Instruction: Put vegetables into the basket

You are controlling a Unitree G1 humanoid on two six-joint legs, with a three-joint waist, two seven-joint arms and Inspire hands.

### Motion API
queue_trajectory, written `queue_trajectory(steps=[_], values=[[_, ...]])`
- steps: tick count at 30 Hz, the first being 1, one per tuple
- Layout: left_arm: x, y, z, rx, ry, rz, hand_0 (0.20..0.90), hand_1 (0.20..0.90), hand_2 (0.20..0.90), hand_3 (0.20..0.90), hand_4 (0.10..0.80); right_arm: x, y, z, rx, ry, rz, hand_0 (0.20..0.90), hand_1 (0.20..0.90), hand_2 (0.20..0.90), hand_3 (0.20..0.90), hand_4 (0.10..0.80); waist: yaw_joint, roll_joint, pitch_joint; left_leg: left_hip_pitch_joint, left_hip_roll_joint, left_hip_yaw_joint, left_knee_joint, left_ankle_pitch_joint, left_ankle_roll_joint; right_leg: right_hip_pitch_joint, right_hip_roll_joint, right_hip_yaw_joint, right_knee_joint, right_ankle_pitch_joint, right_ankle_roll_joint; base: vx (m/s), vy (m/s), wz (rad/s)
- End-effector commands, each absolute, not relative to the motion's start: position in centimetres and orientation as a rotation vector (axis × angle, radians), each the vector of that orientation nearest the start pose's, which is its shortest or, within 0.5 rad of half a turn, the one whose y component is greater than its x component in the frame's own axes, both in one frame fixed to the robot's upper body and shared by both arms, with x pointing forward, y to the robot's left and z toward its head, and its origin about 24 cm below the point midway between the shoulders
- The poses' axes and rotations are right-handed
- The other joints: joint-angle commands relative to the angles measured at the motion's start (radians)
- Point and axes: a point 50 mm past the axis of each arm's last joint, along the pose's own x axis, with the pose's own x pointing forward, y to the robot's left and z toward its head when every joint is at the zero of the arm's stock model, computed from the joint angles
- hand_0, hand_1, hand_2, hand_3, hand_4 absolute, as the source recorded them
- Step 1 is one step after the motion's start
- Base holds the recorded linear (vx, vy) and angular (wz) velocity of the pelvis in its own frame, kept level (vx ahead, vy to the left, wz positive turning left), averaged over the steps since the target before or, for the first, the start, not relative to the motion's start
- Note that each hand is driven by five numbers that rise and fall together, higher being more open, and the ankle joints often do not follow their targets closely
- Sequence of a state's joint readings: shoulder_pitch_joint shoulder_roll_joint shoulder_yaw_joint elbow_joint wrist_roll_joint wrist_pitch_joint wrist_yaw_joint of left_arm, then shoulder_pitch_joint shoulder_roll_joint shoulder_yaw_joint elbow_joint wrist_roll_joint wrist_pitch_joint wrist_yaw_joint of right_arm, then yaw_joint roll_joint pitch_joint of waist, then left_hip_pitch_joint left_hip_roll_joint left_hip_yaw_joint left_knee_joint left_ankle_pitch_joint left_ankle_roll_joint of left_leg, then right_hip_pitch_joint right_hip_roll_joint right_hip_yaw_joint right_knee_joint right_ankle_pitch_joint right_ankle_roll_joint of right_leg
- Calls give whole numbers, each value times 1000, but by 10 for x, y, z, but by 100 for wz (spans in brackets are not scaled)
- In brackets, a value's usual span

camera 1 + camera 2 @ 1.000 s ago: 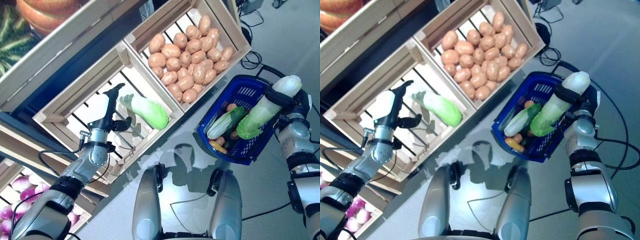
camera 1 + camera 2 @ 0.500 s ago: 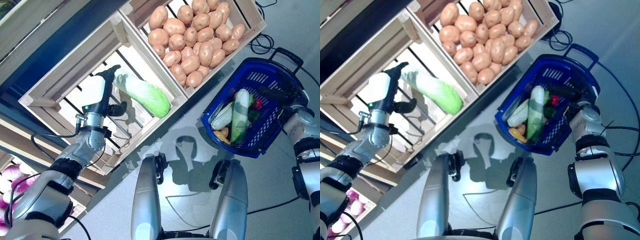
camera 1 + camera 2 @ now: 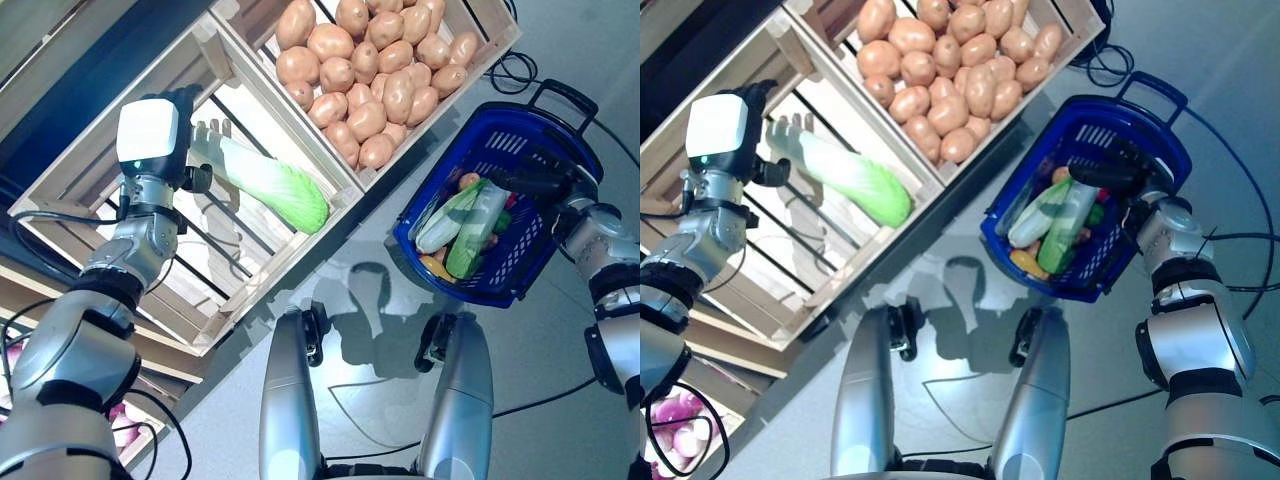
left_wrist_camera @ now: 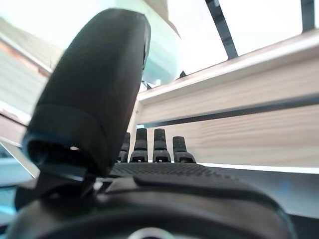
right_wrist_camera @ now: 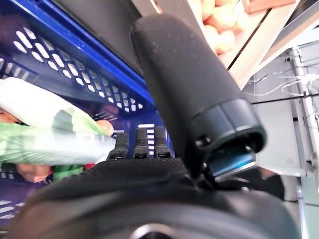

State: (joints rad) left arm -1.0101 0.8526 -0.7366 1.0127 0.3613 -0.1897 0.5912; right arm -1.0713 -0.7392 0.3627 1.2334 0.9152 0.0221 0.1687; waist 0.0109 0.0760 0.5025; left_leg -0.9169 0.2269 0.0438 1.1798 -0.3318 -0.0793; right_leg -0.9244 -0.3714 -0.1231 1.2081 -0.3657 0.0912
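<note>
Left eye view: the left hand (image 3: pixel 170 110) is up at the stalk end of the Chinese cabbage (image 3: pixel 262 178) lying in the slatted crate (image 3: pixel 60 190). Judged step: take this cabbage for the blue basket (image 3: pixel 560 140). Best to close round the firm white stalk rather than the leafy end, lift clear of the crate wall, then carry across. The wrist is raised, the forearm coming in from lower left, the hand's back toward the camera.

Right eye view: the right hand (image 3: pixel 1105 172) is stretched over the basket's mouth, fingers straight, holding nothing. Two cabbages (image 3: pixel 1065 215) lie inside among smaller vegetables. The crate of potatoes (image 3: pixel 940 60) sits between the two hands.

Left wrist view: fingers (image 4: pixel 152 147) extended in a row, thumb standing up, not closed on anything; a pale cabbage end shows just past the thumb, with a crate slat beyond. Whether the fingers touch the cabbage cannot be told.

Right wrist view: fingers (image 5: pixel 137 144) straight and released, pointing into the basket, a cabbage lying just past them.
</note>
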Motion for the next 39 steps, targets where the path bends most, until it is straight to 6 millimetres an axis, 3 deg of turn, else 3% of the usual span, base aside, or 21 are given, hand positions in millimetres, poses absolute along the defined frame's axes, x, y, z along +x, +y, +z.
queue_trajectory(steps=[1,6,14,20,31,32,34,39], values=[[368,317,253,1658,-433,541,900,900,900,900,800,384,-326,214,121,-71,-170,900,900,900,900,800,-10,-25,-83,33,52,6,-59,-50,-68,31,-22,49,-73,24,36,7,65,-1],[374,317,264,1769,-339,499,900,900,900,900,800,382,-330,219,112,-63,-168,900,900,900,900,800,-21,-26,-72,-31,68,6,-20,-57,-68,-31,-26,56,-50,34,43,-7,65,-1],[372,330,262,1822,-199,530,900,900,900,900,800,381,-330,217,115,-69,-151,900,900,900,900,800,-29,-29,-46,-102,83,2,20,-66,-68,-104,-35,60,-21,42,44,-35,39,-5],[371,332,270,1856,-202,574,900,900,900,900,800,379,-334,220,141,-95,-130,900,900,900,900,800,-31,-29,-33,-160,92,-8,62,-74,-70,-158,-42,68,14,40,45,-6,38,-2],[369,336,303,1934,-68,662,900,900,900,900,800,375,-331,228,198,-182,-64,900,900,900,900,800,-49,-48,0,-353,100,-58,157,-74,-68,-339,-50,103,103,44,43,-10,25,2],[368,339,303,1923,-34,670,827,827,827,827,751,374,-332,227,195,-183,-61,900,900,900,900,800,-49,-48,-2,-363,98,-60,159,-72,-66,-349,-52,104,105,45,43,0,0,0],[369,339,302,1900,-7,649,300,300,300,300,400,373,-333,226,193,-188,-63,900,900,900,900,800,-50,-47,-2,-369,97,-59,160,-71,-62,-357,-55,104,107,47,41,-32,-9,-1],[368,340,299,1890,-26,614,300,300,300,300,400,374,-331,229,202,-219,-54,900,900,900,900,800,-50,-40,-21,-350,102,-48,142,-66,-59,-341,-60,91,90,51,38,-21,-7,-9]])
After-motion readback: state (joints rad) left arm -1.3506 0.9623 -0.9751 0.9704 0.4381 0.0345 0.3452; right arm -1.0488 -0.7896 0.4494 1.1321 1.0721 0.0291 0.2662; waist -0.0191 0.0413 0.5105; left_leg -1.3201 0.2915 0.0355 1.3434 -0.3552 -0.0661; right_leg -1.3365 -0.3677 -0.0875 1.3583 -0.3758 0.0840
